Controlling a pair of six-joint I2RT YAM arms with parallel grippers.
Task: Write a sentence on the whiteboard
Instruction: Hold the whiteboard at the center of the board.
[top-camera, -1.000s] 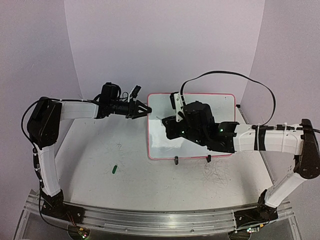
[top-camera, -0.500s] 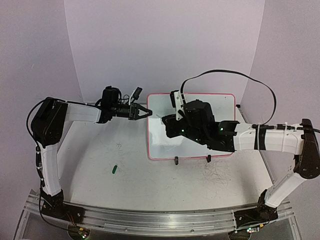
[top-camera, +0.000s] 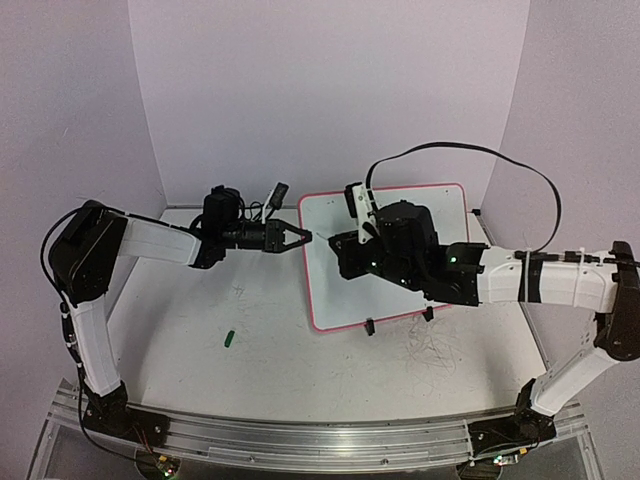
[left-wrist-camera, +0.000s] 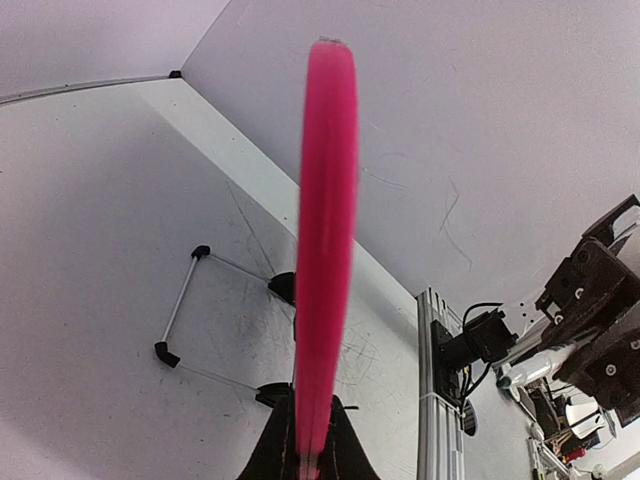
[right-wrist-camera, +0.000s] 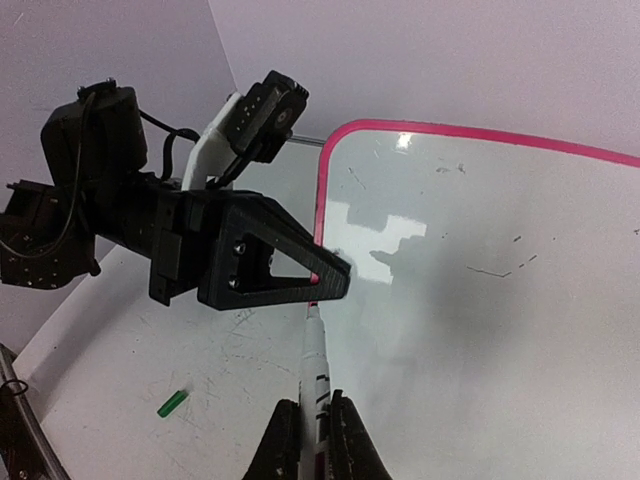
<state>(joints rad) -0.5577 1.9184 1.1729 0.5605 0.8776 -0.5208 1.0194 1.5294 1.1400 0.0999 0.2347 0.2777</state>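
Clearly gripping the whiteboard (top-camera: 335, 290) by its pink left edge with the left gripper (top-camera: 300, 238), closed tight on the frame. Set askew toward the table's (top-camera: 200, 300) far right corner, black feet on the near edge. Holding a white marker (right-wrist-camera: 315, 365) in the right gripper (right-wrist-camera: 306, 440), tip just beside that left edge. Toward the near left corner, a small green piece (top-camera: 229, 338).

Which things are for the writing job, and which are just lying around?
For the job:
whiteboard, held at its edge by the left gripper
white marker, held by the right gripper

Just lying about:
small green piece, maybe a cap
scribble marks on the tabletop
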